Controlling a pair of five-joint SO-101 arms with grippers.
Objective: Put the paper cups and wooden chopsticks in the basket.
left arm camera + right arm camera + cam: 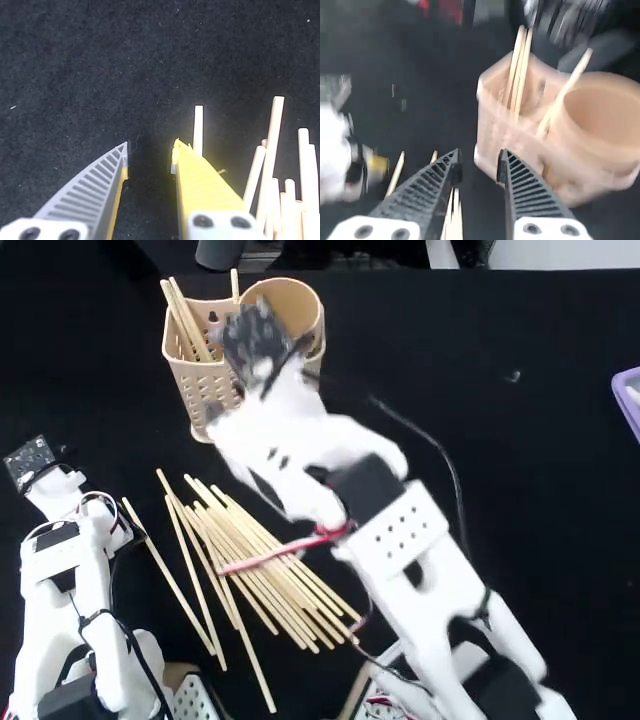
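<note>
High view: your basket (205,390) at 11 o'clock holds one paper cup (290,300) and few chopsticks (185,320), the pile (260,570) at 6 waits, and the fingers of left gripper (150,155) and right gripper (479,162) are narrowly apart, empty.

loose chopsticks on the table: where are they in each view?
High view: loose chopsticks fanned on the black table, between the two arms.
Left wrist view: chopsticks on the table beside the left gripper.
Right wrist view: chopsticks beneath the right gripper, short of the basket.
Shared landmark: the black table.
</note>
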